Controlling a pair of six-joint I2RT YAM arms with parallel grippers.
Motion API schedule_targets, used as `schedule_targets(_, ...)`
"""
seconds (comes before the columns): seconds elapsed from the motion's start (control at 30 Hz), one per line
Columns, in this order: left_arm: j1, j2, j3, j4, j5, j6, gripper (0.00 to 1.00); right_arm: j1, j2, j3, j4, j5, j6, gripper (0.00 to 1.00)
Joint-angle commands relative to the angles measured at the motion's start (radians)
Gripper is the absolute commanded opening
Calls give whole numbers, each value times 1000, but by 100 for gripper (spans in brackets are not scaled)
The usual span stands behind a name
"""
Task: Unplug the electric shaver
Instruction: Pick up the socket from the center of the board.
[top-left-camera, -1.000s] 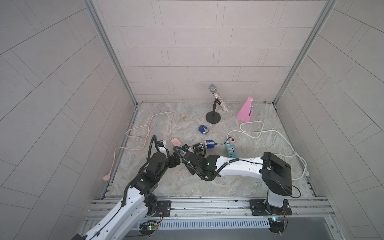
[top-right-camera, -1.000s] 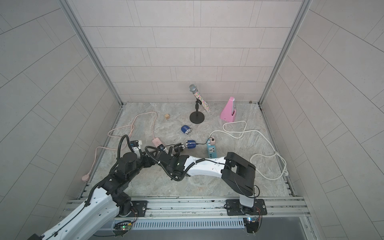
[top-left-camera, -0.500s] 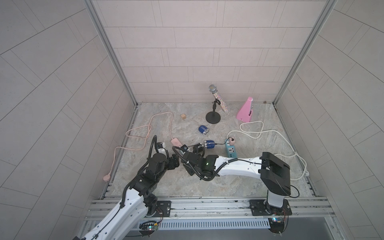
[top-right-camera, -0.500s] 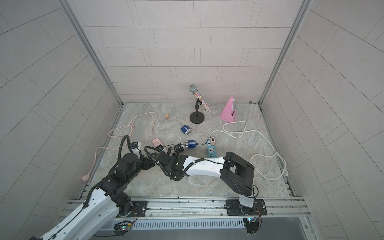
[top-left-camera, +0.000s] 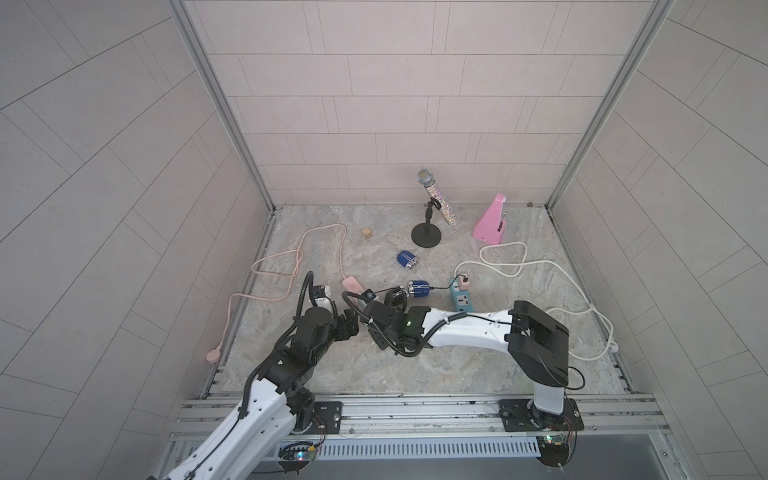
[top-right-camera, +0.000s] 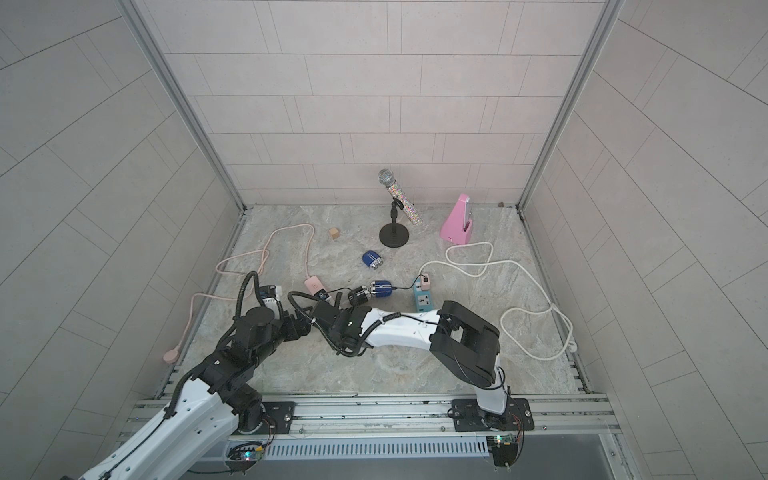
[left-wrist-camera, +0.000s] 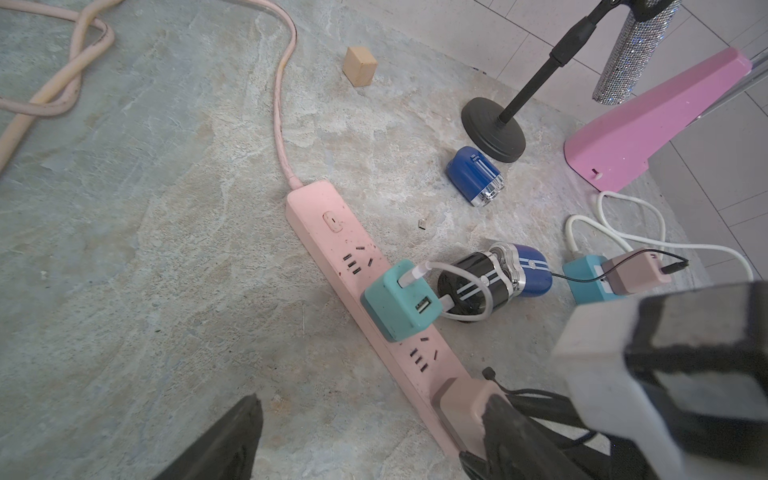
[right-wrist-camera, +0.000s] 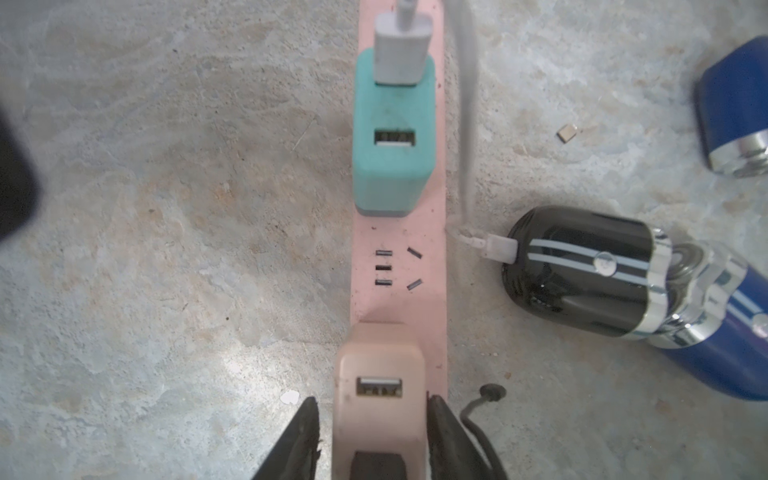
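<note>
Arms barely moved in the past second, the right hand (right-wrist-camera: 374, 400) straddles a beige adapter (right-wrist-camera: 380, 361) on the pink strip (right-wrist-camera: 399, 266), grip unclear, left hand (left-wrist-camera: 405, 376) open, while the electric shaver (top-right-camera: 358, 296), at the strip's three o'clock in a top view, likely needs its teal charger (right-wrist-camera: 390, 166) pulled next.

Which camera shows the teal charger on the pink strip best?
Right wrist view: the teal charger sits close and large, its free USB port and white plug plain. Left wrist view shows it smaller, slanted. In both top views it is too small to make out.
</note>
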Motion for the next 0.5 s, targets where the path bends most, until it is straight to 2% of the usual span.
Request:
schedule_targets(0.0, -3, -9, 27, -23, -3, -11, 87, -11, 19, 27, -31, -13, 10, 33)
schedule_targets(0.13, -3, -23, 29, -41, -5, -13, 87, -16, 32, 40, -52, -31, 10, 26)
schedule_targets(0.23, -3, -33, 27, -53, -1, -18, 87, -17, 42, 50, -67, -46, 12, 24)
schedule_targets(0.47, -3, -45, 24, -70, 1, -25, 87, -26, 71, 76, -92, -70, 9, 30)
